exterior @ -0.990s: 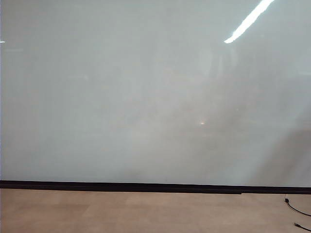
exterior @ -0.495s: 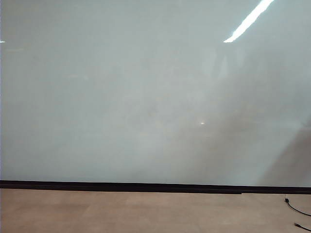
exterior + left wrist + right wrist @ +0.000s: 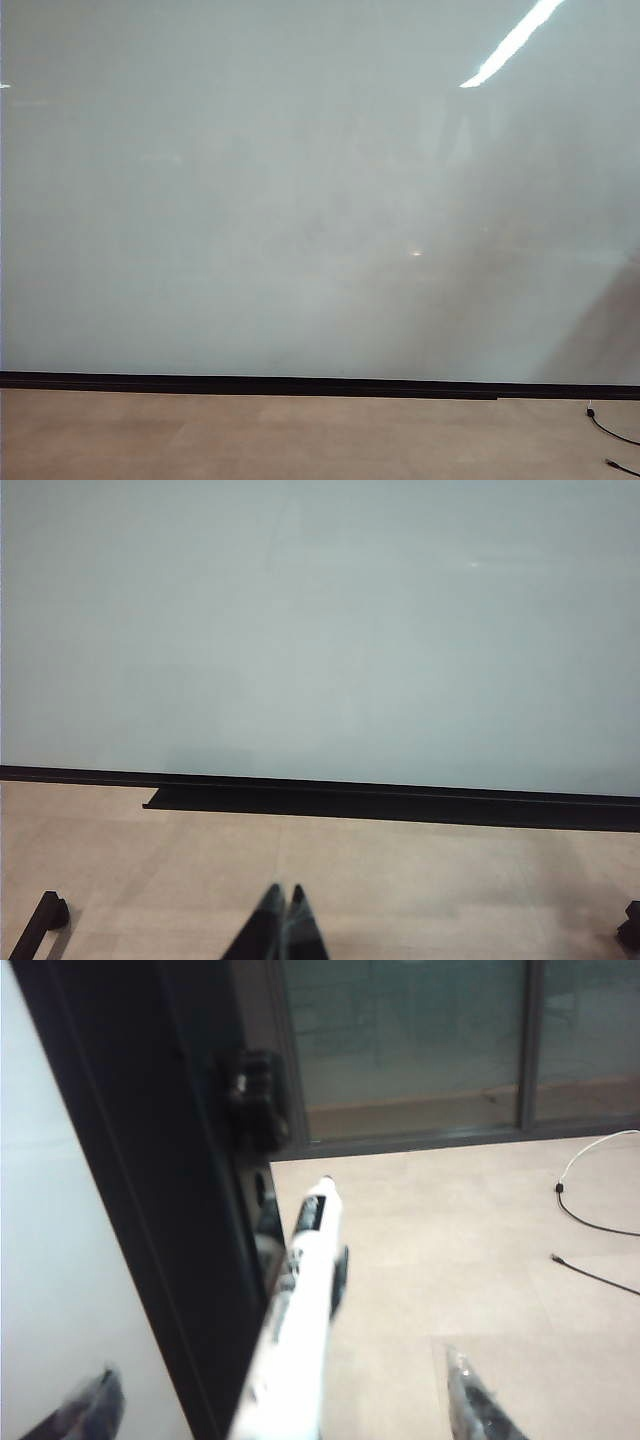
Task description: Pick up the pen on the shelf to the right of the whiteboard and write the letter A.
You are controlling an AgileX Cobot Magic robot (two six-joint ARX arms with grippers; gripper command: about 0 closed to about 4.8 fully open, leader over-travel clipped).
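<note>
Right gripper jaws wide apart, nothing held; the pen sits between its fingers on the shelf, pointing away. Left gripper pinched closed, idle, facing the whiteboard. Pen's prob light, stiff, slick, so grab mid-barrel.

tan floor, cables on it.

You have one whiteboard, one pen, two grippers, left and right, and two floor cables.
</note>
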